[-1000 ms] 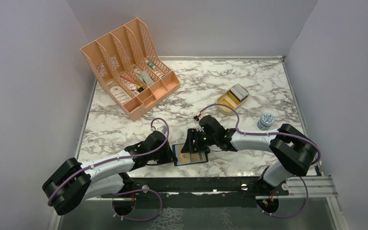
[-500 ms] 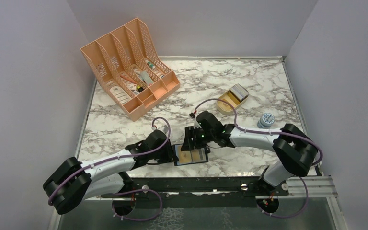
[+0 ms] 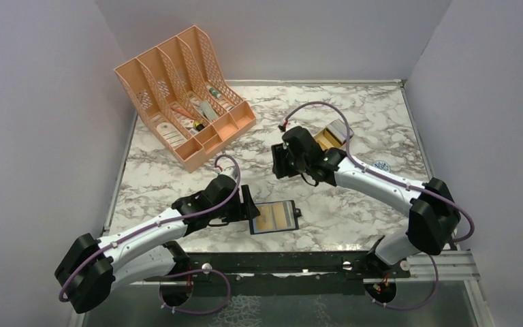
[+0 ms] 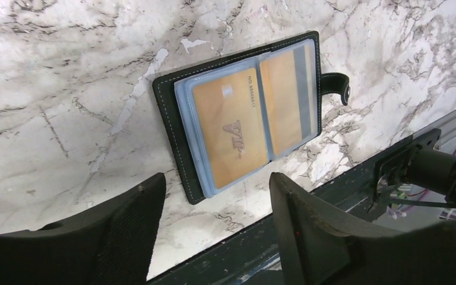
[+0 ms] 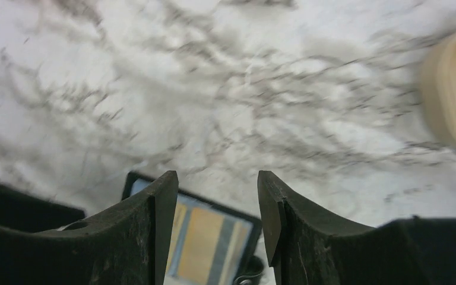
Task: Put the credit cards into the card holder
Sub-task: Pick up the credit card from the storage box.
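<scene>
Card holder (image 3: 274, 218) open, peach organiser (image 3: 184, 102), right arm (image 3: 374, 180) overlapping tin (image 3: 325, 138)

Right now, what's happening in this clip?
The black card holder lies open flat near the front edge of the marble table, with tan-orange cards showing in its clear sleeves. The left gripper is open just beside it, holding nothing. The right gripper, jaws apart and empty, hangs farther back over bare marble, near the gold tin.
</scene>
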